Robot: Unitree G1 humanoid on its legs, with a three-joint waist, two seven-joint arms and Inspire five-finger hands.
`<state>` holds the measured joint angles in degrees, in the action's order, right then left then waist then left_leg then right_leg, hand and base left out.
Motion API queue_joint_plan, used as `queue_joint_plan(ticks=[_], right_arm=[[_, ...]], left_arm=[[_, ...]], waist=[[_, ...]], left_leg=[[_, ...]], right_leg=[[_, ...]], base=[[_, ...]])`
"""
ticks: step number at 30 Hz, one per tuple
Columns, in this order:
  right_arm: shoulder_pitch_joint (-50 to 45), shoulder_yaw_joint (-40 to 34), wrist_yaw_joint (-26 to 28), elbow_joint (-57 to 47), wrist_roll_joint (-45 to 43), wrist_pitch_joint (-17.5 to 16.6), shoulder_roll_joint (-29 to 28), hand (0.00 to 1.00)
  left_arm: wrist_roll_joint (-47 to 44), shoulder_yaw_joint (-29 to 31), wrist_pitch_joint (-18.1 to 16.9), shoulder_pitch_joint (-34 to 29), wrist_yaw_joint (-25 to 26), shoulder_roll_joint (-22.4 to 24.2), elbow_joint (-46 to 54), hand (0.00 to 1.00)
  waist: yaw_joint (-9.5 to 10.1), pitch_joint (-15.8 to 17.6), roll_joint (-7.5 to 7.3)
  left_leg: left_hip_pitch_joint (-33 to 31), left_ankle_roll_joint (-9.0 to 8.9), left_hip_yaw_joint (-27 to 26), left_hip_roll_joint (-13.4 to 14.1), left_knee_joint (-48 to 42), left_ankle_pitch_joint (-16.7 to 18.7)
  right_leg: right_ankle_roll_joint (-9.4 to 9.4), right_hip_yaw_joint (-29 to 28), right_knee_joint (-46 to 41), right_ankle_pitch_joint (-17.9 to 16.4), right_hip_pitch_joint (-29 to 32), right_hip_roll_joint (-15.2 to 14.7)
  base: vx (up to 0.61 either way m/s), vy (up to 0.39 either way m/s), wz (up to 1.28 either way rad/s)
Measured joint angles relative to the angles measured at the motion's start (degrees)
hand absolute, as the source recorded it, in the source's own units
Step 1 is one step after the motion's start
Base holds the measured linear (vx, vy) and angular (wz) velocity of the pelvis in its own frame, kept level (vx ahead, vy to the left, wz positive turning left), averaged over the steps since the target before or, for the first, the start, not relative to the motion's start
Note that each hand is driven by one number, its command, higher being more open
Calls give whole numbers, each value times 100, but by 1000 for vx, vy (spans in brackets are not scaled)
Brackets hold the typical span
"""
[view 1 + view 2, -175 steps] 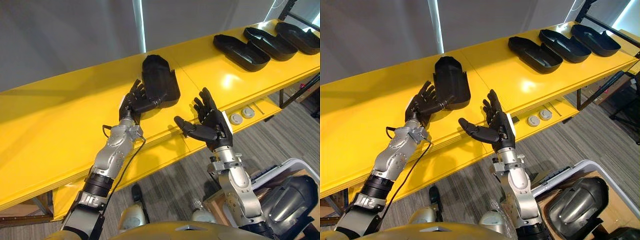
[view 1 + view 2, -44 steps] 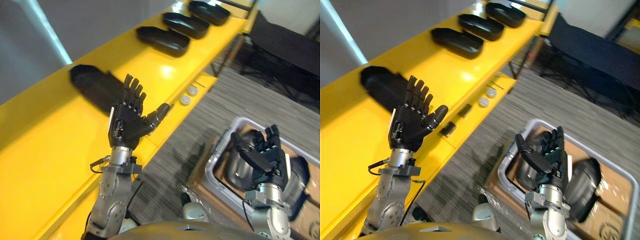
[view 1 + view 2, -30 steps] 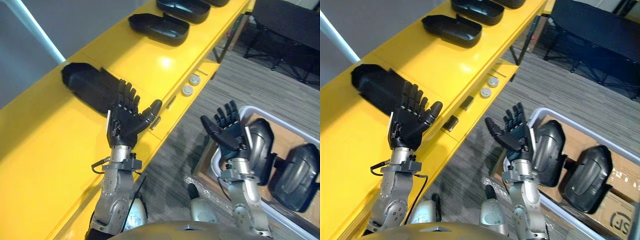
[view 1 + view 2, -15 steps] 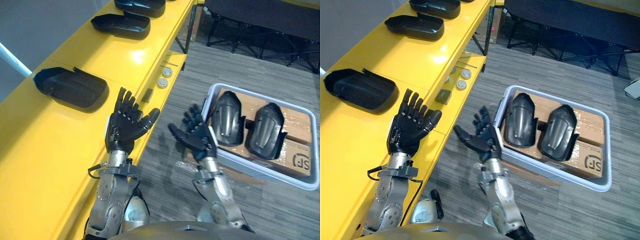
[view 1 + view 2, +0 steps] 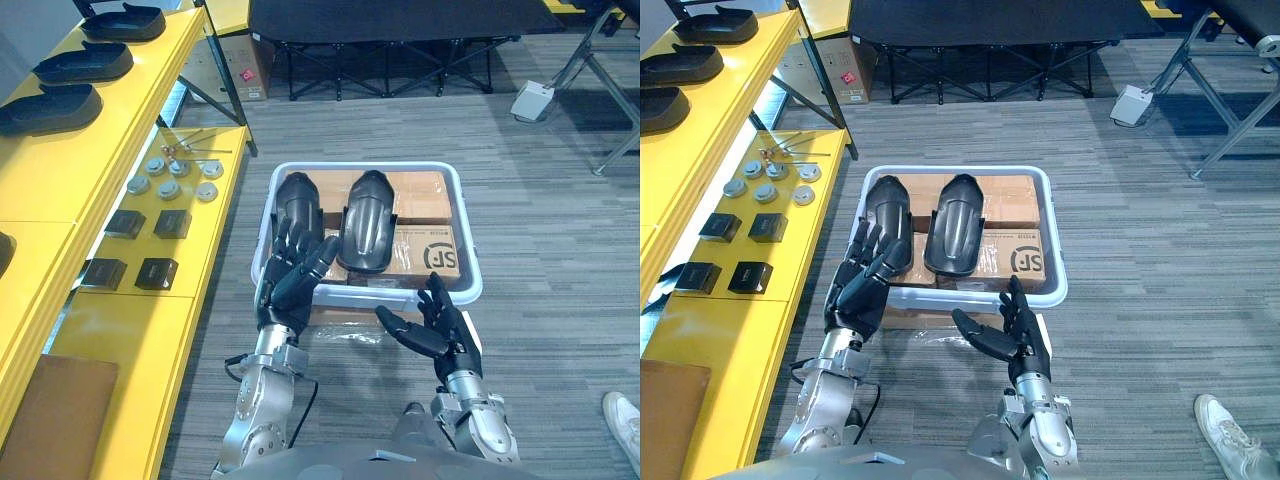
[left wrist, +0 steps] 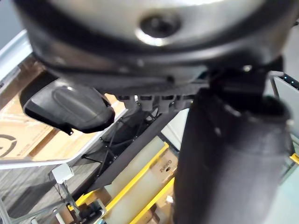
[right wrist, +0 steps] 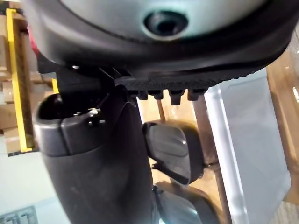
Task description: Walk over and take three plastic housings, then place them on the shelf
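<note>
**Both hands are hovering empty in front of the bin**

Nearest to us, both hands are spread and holding nothing. The left hand (image 5: 290, 285) is hanging before the near-left corner of the grey bin (image 5: 400, 166). The right hand (image 5: 432, 330) is hovering just short of the bin's near rim. A person's shoe (image 5: 625, 415) is showing at the near right.

Inside the bin, the two plastic housings (image 5: 367, 220) are lying side by side on cardboard boxes (image 5: 435, 255). The left hand's fingertips are overlapping the left housing's near end, and we cannot tell whether they are touching it. Nothing is standing between the hands and the bin.

To the left, small black blocks (image 5: 125, 222) and round metal discs (image 5: 170, 170) are sitting on the lower ledge of the yellow shelf (image 5: 60, 160). Farther along its top, three shelved housings (image 5: 82, 62) are lying in a row. A black folding frame (image 5: 390, 20) is standing beyond the bin.

Half a second ago the bin was lying off to our right. Our whole view has since swung round to face it, and the left hand is no longer over the shelf's edge.
</note>
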<state>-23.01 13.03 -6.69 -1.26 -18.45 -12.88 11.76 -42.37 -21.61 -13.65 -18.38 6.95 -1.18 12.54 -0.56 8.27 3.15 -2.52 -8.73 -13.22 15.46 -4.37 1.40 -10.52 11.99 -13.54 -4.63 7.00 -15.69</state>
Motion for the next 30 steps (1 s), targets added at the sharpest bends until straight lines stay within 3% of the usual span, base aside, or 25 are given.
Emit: queue_joint_plan(ticks=[1,4,7,12,14,20,23,30], right_arm=[[70,6,-73,1,-2,1,-14,100],[473,6,-619,218,5,84,-166,100],[874,-270,-1125,705,-8,145,-359,100],[1760,-1006,-1836,1108,0,208,-385,100],[2545,-1577,-2202,1444,0,210,-250,100],[4149,-2163,-2669,2453,-176,332,697,100],[4864,-2145,-2547,3077,-275,507,1062,100],[6050,-1811,-2056,4475,-506,781,1576,100]], left_arm=[[0,33,0,-4,0,-29,-8,100],[46,255,49,-37,-145,-280,-11,100],[200,533,186,-52,-439,-464,0,100],[250,705,261,182,-700,-650,75,100],[251,804,270,326,-738,-668,75,100],[440,887,281,622,-738,-707,75,100],[810,846,278,734,-737,-727,73,100],[1146,673,221,1068,-774,-795,-419,100]], waist=[[27,-8,0],[120,-7,-206],[306,3,-305],[359,184,-504],[367,314,-612],[520,777,-556],[572,1114,-484],[764,1527,-419]], left_leg=[[-4,-19,-23,-55,-17,12],[-8,-95,-70,-351,-78,67],[-79,-22,-138,-493,-369,257],[-673,-23,33,-513,-856,417],[-1017,-15,171,-510,-963,437],[-1375,-69,499,-488,-937,270],[-1417,-36,610,-479,-917,141],[-1509,24,696,-512,-939,86]], right_leg=[[-33,-32,61,78,4,-39],[-139,-71,283,377,-5,-307],[-103,-24,525,761,-56,-433],[-64,327,1117,1260,-73,-439],[-19,428,1301,1414,78,-383],[18,598,1368,1446,308,-256],[52,634,1371,1477,319,-213],[167,674,1373,1738,394,-218]], base=[[-34,94,-33],[-48,147,-14],[-47,124,-18],[-78,56,8],[-119,4,10],[-52,-22,9],[-2,-14,4],[-5,12,2]])
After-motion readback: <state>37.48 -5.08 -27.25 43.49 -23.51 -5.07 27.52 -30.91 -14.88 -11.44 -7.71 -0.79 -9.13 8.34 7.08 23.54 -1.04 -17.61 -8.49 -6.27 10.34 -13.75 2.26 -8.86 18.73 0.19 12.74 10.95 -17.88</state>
